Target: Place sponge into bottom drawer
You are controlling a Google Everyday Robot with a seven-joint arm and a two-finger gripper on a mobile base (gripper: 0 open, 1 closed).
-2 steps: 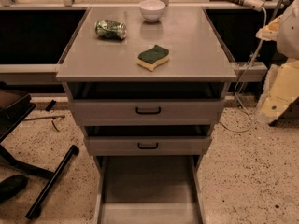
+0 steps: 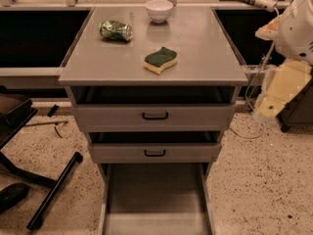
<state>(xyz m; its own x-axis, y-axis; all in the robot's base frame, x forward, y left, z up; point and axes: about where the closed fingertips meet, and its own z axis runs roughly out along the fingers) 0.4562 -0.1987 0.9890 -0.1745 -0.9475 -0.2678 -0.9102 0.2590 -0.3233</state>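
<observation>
Now the sponge (image 2: 160,59) lies green side up on the table (image 2: 205,58), near its front edge. Below, the bottom drawer (image 2: 155,195) stands pulled out. The gripper (image 2: 274,99) hangs right of the table, open.

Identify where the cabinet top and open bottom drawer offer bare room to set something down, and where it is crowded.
Bare: the bottom drawer floor; the right side of the cabinet top beyond the sponge; its front-left corner, nearer than the can. Tighter: the back, between can and bowl. The gripper hangs right of the cabinet.
</observation>
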